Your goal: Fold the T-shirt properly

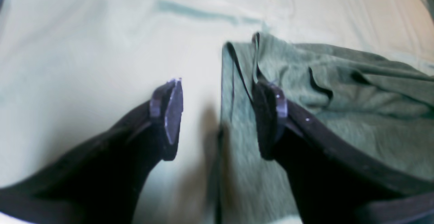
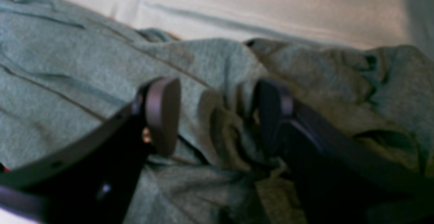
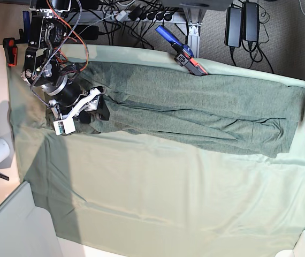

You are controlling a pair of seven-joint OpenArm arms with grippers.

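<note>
T-shirt beneath spread right hand, beside spread left hand

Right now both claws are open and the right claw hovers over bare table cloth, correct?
Not quite. Both are open, but the right claw hovers over the T-shirt, not bare table cloth; the right wrist view shows bunched fabric beneath it.
</note>
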